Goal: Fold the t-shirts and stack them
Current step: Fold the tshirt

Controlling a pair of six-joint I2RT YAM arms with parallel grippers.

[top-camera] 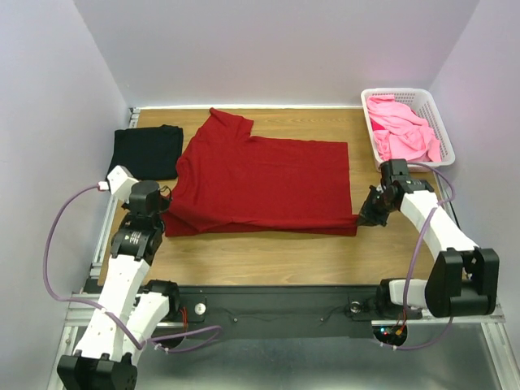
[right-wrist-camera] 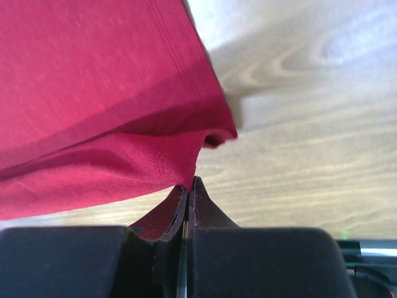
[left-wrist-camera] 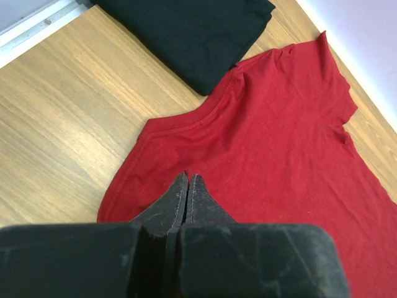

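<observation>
From where I work, a white lattice basket (top-camera: 441,126) sits at two o'clock on the wooden table (top-camera: 268,256), near the pale wall (top-camera: 487,97) at three o'clock.

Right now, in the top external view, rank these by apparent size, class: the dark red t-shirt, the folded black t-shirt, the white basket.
1. dark red t-shirt, partly folded
2. white basket
3. folded black t-shirt, somewhat smaller than the basket

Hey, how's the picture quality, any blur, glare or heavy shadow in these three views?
Top external: sharp, evenly lit; the black t-shirt loses detail. Left wrist: the left gripper is blurred up close, the dark red t-shirt crisp. Right wrist: the right gripper blurred, glare on the table, shadow under the shirt's fold.
</observation>
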